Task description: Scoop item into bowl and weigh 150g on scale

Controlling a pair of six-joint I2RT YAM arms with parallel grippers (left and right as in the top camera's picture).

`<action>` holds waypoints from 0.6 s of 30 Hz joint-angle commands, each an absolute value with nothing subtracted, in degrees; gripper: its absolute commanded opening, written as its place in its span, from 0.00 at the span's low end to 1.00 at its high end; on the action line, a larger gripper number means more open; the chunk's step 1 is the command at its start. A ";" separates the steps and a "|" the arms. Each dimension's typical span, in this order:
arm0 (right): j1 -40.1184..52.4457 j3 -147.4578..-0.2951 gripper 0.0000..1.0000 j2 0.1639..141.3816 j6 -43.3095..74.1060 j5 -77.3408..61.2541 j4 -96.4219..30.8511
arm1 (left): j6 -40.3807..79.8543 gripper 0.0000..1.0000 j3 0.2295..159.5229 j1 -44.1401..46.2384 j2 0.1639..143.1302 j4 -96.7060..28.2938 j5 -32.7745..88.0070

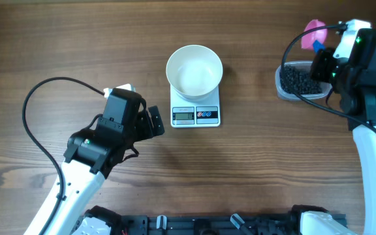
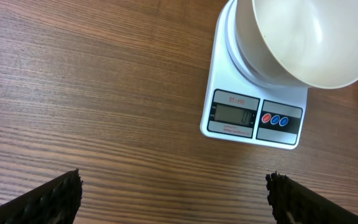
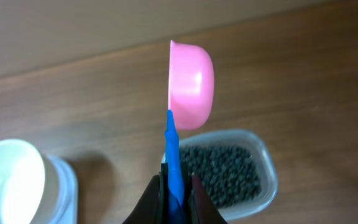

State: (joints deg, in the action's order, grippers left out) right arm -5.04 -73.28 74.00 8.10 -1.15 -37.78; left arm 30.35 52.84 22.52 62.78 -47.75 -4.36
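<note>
while right gripper grips scoop, tilted sideways

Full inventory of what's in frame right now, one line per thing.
bowl: one, white, empty, sitting on the scale
scale: one, white with a grey display, middle of the table
beads: many, black, heaped in the tub
tub: one, clear plastic, right of the scale
scoop: one, pink with a blue handle, held in the right claw near the tub, turned on its side
table: one, brown wood, under everything
left claw: one, black, open and empty, near the scale
right claw: one, black, shut on the scoop handle
</note>
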 commanded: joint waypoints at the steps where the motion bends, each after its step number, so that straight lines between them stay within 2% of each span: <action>1: -5.13 -74.13 0.04 74.06 10.63 1.76 -34.57 | 30.48 1.00 52.60 22.22 62.96 -47.64 -3.66; 5: -6.13 -74.13 0.04 74.06 10.63 10.76 -29.23 | 30.48 1.00 52.60 22.22 62.96 -47.64 -3.64; 18: -6.98 -74.13 0.04 74.06 10.72 10.22 -26.76 | 30.48 1.00 52.60 22.22 62.96 -47.64 -3.66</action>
